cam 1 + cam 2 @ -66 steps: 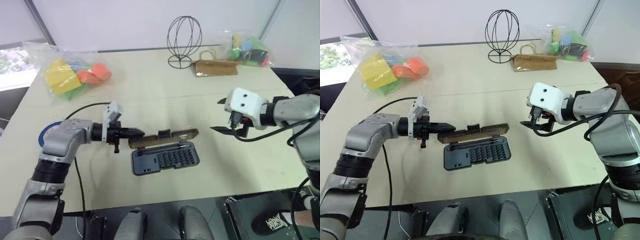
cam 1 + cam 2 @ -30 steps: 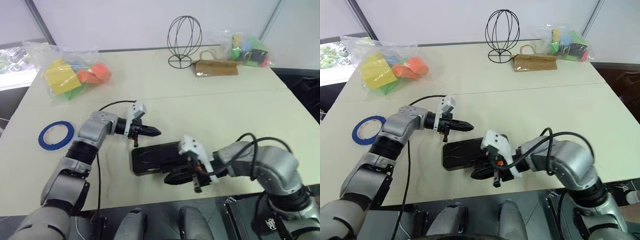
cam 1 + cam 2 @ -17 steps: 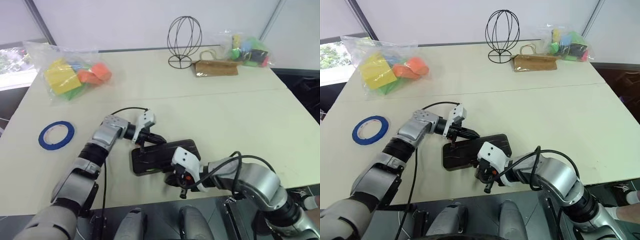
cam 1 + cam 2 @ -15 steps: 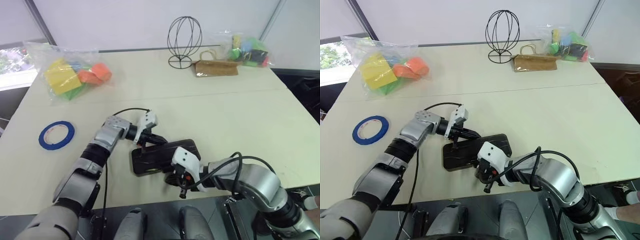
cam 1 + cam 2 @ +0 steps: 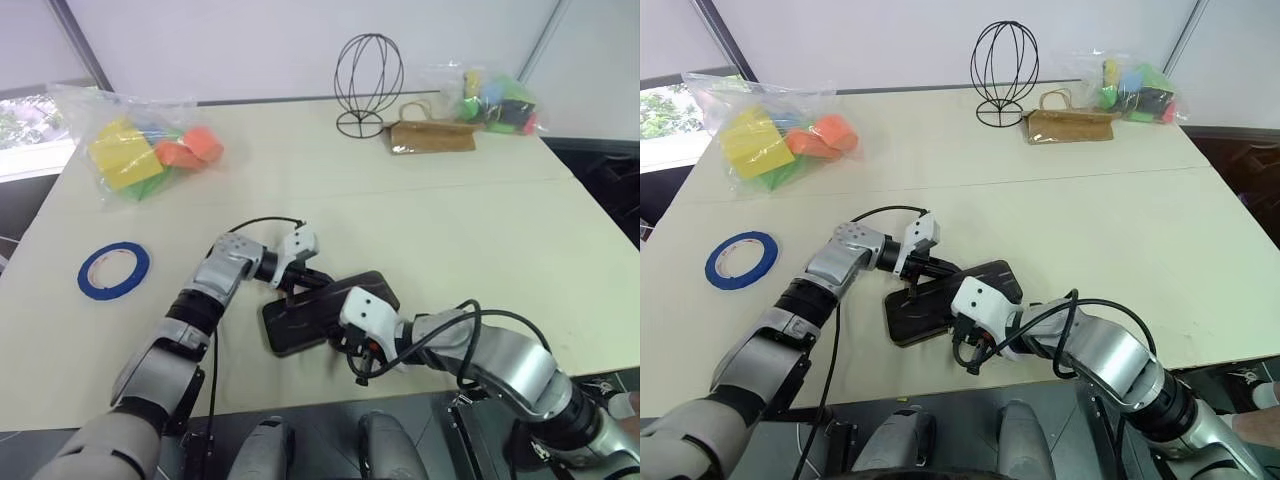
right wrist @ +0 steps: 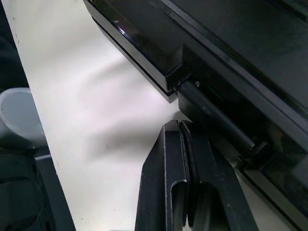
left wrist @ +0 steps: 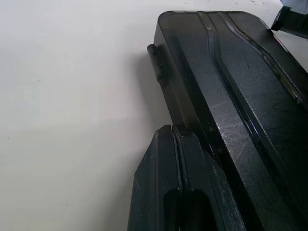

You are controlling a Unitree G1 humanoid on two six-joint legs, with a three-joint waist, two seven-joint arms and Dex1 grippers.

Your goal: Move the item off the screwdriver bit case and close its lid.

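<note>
The dark grey screwdriver bit case lies near the table's front edge. Its smoky lid is folded down flat over it. My left gripper is shut, and its tip rests at the case's back left edge by the hinge. My right gripper is shut too, with its fingers against the case's front rim beside the small latch. The item, a blue tape ring, lies flat on the table far to the left, apart from the case.
A plastic bag of colourful blocks sits at the back left. At the back stand a black wire form and a brown pouch, with a second bag of blocks beside them. The table's front edge is close to the case.
The lid, upright two seconds ago, now lies down on the case. Both grippers have closed in on the case. In the last half second its right end has swung slightly away from the front edge.
</note>
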